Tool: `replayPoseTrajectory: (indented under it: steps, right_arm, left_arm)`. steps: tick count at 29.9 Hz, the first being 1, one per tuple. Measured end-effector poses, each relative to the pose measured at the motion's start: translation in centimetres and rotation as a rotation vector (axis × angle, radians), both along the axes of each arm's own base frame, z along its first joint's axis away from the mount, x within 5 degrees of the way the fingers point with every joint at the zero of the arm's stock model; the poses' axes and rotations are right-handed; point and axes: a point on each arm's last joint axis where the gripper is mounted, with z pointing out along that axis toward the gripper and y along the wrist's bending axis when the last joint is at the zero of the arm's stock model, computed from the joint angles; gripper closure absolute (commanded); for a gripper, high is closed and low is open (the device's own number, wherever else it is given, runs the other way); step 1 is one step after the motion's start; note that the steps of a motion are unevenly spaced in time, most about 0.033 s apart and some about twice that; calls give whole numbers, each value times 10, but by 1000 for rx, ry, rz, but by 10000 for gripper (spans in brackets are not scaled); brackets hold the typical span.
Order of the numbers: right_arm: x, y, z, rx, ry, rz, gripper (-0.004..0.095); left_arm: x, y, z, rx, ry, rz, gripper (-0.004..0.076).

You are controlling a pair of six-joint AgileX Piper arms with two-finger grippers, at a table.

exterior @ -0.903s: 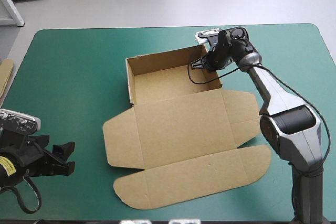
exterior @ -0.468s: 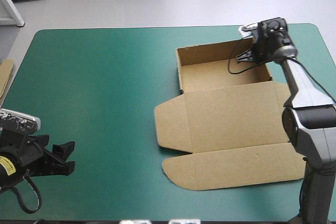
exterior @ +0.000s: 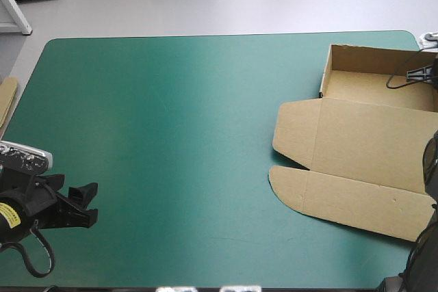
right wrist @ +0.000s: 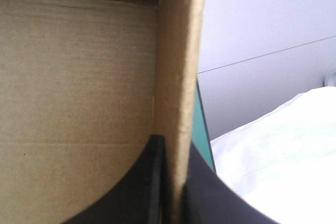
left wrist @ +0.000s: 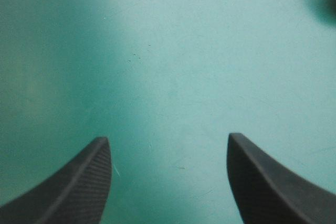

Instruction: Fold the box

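The brown box (exterior: 363,141) lies at the table's right side as an open tray with raised walls (exterior: 375,59). Its lid and rounded flaps lie flat toward the front, and its right part runs out of the high view. My right gripper (exterior: 426,73) is at the tray's right wall. In the right wrist view that gripper (right wrist: 176,142) is shut on the wall's top edge, with one black finger inside the tray (right wrist: 79,66) and one outside. My left gripper (exterior: 87,204) hovers open near the front left corner, its fingers (left wrist: 79,182) wide apart over bare teal-green cover.
An edge of more brown board (exterior: 7,100) shows at the table's left edge. The table's right edge (right wrist: 205,124) runs just outside the gripped wall, with something white (right wrist: 283,150) beyond it. Bare teal-green cover (exterior: 171,121) spans the left and middle.
My right gripper has dragged the box from the table's middle far to the right, turning it slightly. The left arm has stayed in place.
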Motion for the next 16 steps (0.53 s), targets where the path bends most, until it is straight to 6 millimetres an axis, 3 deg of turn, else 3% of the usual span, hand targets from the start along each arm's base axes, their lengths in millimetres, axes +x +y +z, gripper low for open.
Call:
replayPoseTrajectory:
  steps: [3,5,12,16]
  right_arm:
    - [-4,-12,-5,30,3,-14,910]
    - [-5,-14,-8,44,4,-17,843]
    - [-4,-15,-13,53,17,13,417]
    - [-3,-15,-16,56,23,11,371]
  left_arm:
    - [0,0,0,-1,-3,0,265]
    - [0,0,0,-1,-3,0,265]
    - [0,0,0,-2,-2,-1,265]
    - [0,0,0,0,1,0,265]
